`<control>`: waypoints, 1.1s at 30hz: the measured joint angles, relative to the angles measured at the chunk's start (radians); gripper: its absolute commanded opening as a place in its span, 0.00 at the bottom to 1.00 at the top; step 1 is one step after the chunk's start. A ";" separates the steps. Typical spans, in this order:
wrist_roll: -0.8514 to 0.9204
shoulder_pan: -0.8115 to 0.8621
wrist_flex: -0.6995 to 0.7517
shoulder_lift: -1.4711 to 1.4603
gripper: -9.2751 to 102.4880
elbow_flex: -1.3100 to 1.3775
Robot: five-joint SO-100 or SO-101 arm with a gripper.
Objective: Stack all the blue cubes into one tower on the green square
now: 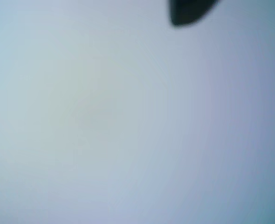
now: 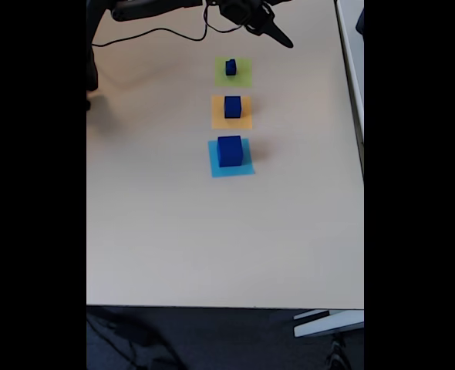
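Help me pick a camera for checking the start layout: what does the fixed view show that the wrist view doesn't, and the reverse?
The fixed view alone shows the layout: the small blue cube on the green square, the medium blue cube on the orange square, and the large blue cube on the light-blue square, in a row on the table. The wrist view alone gives a blurred pale close-up. Both show part of the dark gripper, as a tip at the wrist view's top edge.

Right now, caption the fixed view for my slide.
Three blue cubes sit unstacked on green, orange and light-blue squares; hand moves above.
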State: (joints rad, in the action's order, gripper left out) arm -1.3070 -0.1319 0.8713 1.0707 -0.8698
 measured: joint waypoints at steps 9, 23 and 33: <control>-0.279 -0.112 0.141 -0.048 0.34 0.009; -0.347 -0.143 0.245 -0.089 0.34 -0.043; -0.351 -0.143 0.250 -0.104 0.33 -0.083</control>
State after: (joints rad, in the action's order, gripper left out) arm -1.6582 -0.2746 1.1213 0.9664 -0.9526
